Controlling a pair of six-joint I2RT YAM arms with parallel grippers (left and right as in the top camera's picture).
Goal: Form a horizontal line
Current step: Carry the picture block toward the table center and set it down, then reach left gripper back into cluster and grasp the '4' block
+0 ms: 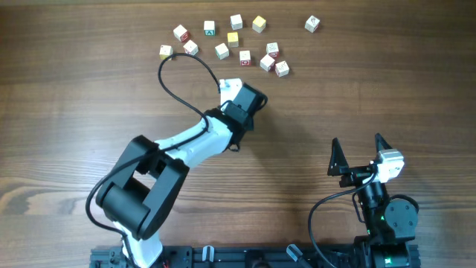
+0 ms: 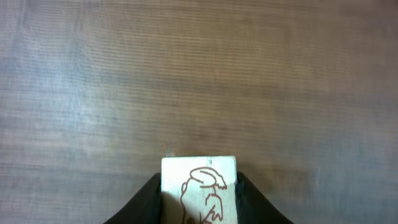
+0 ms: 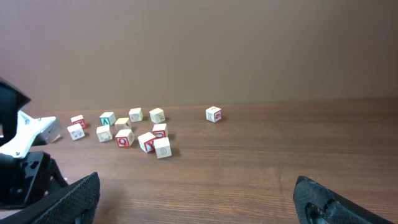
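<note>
The left tool (image 1: 239, 95) is holding one block (image 2: 199, 186), its dark fingers (image 2: 254, 208) sitting tight on both sides. The right tool (image 1: 357, 145) is sitting wide open and holding nothing. No line is showing yet. The loose blocks (image 1: 233, 39) are lying scattered at the far side of the bench (image 1: 74, 112). I am thinking the block could land crooked if the fingers let go too soon, and the arm could bump the loose blocks near it. The left wrist view is showing the red drawing on the block, which the overhead view is hiding. Only the overhead view is showing the whole scatter
</note>
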